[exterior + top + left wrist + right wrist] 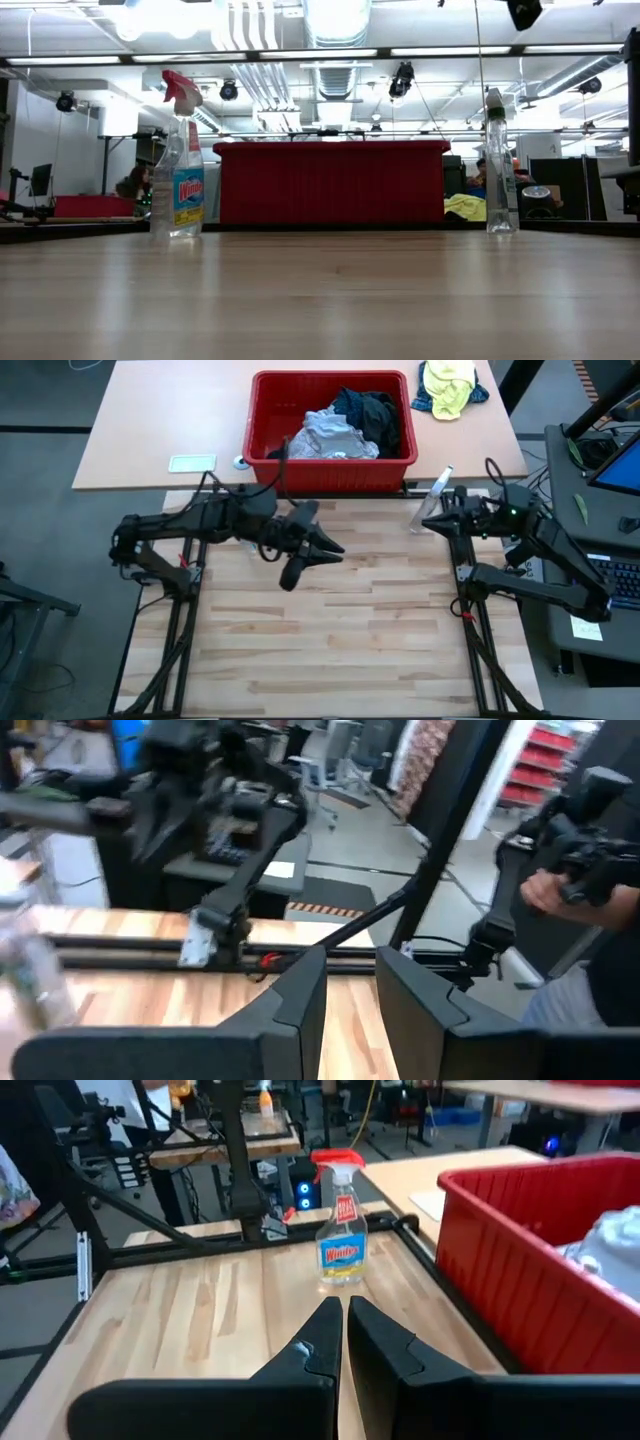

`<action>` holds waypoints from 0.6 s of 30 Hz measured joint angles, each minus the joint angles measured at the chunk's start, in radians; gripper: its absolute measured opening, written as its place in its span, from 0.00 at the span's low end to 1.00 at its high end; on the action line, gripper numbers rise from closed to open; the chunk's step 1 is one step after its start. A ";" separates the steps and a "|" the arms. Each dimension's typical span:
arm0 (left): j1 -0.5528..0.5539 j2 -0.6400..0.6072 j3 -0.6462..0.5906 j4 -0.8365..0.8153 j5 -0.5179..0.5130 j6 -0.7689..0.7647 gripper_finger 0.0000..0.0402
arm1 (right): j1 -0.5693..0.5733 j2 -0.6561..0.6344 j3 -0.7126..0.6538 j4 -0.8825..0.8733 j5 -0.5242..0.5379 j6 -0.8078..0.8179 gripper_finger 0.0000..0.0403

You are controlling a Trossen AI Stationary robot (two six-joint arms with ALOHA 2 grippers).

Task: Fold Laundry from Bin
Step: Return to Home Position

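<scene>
Found the bin [330, 478] at the top centre of the high view, on the paler far tabletop [150, 430], right at its edge against the wooden tabletop [340, 650]. Saw the laundry [335, 435] heaped inside, with light grey cloth to the left and black and dark pieces to the upper right. Noted a yellow-and-blue cloth bundle [450, 387] just right of the bin, outside it.

Spotted the left claw [335, 550] left of centre in the high view, raised over the wooden tabletop below the bin. Saw its fingers [300, 1010] parted by a modest gap and gripping nothing. Placed the right claw [428, 523] toward the right, near the bin's lower right corner. Saw those fingers [310, 1360] drawn almost together with only a sliver between, likewise empty.

Made out a clear spray bottle [437, 488] upright just above the right claw. Picked out a clear spray bottle [180, 170] with a blue label and a red trigger, upright at the left of the low view.
</scene>
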 joint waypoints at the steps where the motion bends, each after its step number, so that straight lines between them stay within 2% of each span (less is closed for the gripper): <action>1: 0.000 -0.030 -0.048 0.018 -0.016 -0.010 0.18 | 0.000 -0.011 0.000 0.000 -0.007 -0.006 0.03; 5: 0.000 -0.171 -0.278 0.205 -0.068 -0.067 0.18 | 0.000 -0.064 0.000 -0.001 -0.076 -0.037 0.03; 12: -0.001 -0.331 -0.662 0.657 -0.070 -0.252 0.18 | 0.000 -0.161 -0.025 0.004 -0.078 -0.051 0.03; 14: -0.001 -0.352 -0.731 0.739 -0.104 -0.352 0.18 | 0.000 -0.180 -0.046 -0.003 -0.050 -0.025 0.03; 18: 0.001 -0.366 -0.782 0.808 -0.199 -0.554 0.19 | 0.000 -0.212 -0.087 -0.012 0.018 0.173 0.03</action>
